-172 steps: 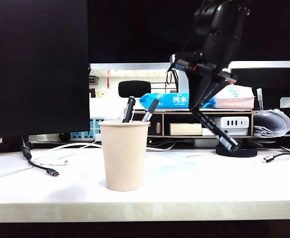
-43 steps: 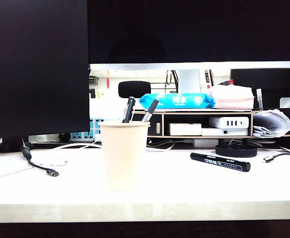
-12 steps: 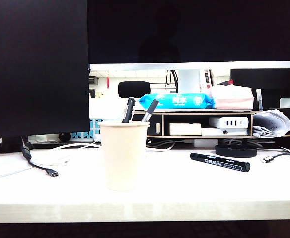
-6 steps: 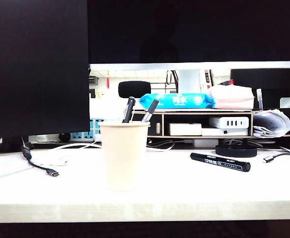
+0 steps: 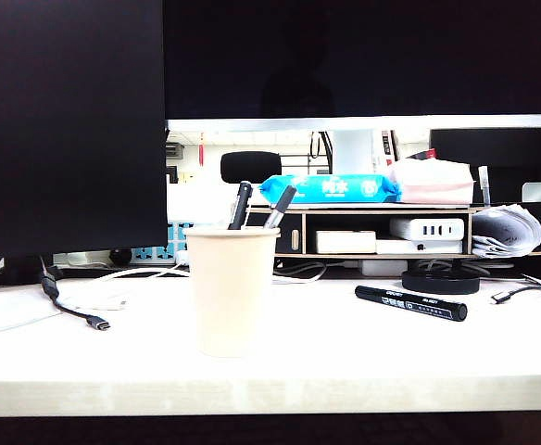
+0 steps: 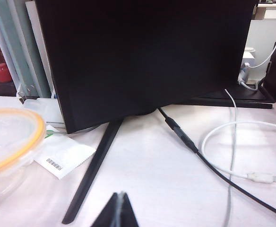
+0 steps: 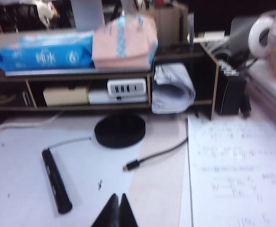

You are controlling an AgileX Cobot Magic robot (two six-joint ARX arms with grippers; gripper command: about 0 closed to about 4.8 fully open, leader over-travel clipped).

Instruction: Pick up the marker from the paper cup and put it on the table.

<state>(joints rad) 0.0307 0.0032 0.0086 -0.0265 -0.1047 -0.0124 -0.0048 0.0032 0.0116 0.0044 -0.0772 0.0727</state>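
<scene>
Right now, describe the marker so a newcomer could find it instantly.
On the white table, look right of the paper cup, in front of the round black base. The marker lies flat there: thick, all black, white lettering, unlike the two slimmer pens standing in the cup.

Bright, even indoor light; exterior view sharp, right wrist view softly blurred.

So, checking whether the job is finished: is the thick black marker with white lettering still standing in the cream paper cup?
No, the thick black marker lies flat on the white table, right of the cream paper cup.
</scene>
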